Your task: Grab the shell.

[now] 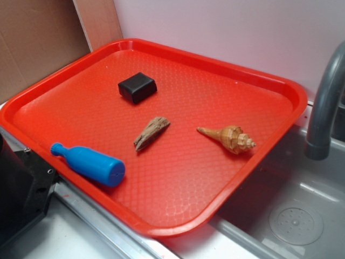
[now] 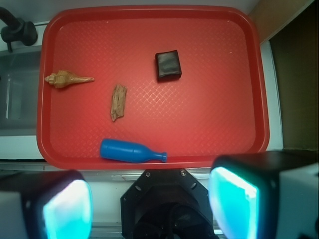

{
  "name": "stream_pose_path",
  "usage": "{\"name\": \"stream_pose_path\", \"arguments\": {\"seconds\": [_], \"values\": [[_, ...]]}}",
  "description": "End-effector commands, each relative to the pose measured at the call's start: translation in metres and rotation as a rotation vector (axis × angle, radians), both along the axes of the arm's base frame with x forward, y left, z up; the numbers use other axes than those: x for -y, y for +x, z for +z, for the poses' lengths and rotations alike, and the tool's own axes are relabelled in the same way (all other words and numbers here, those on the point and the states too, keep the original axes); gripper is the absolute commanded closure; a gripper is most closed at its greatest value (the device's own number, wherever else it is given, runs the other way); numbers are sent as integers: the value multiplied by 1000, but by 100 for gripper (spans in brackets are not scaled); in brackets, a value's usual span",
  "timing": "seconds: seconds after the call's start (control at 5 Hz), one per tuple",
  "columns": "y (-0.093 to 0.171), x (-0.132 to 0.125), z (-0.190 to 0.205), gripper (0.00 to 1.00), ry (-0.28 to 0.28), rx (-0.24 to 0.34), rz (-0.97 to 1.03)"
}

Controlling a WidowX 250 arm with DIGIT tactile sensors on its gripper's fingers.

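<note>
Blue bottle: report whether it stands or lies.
Lying on its side. The blue bottle rests lengthwise on the red tray, neck pointing toward the tray's edge.

Toy kitchen rig in a lab-type setup. Grey plastic sink basin point(image 1: 294, 216) with moulded drain on the right, grey faucet point(image 1: 325, 102) over it. Red cafeteria tray point(image 1: 161, 226) bridges the counter and the sink's left edge. Cardboard panel point(image 1: 38, 43) stands far left, plain white wall point(image 1: 226, 27) behind.

- On the tray point(image 1: 280, 86) we find the shell point(image 1: 229, 138) at right, the wood piece point(image 1: 151, 133) left of it.
- The block point(image 1: 137, 87) lies far, the bottle point(image 1: 89, 164) near-left.
</note>
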State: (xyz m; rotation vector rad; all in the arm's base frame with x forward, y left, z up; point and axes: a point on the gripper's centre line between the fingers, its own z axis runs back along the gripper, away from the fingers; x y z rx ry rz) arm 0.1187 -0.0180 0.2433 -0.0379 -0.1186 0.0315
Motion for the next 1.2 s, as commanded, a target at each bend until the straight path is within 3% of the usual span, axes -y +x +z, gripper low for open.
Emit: {"name": "stream_pose_path", "arguments": {"seconds": [0.0, 0.2, 0.4, 0.6, 0.8, 1.0], "values": [[0, 0, 0, 0, 0, 0, 0], [42, 36, -23, 0, 33, 33, -249], [78, 89, -60, 0, 40, 57, -499], [84, 113, -87, 0, 31, 79, -749], [91, 121, -113, 0, 58, 82, -939], [100, 126, -140, 0, 71, 47, -1028]]}}
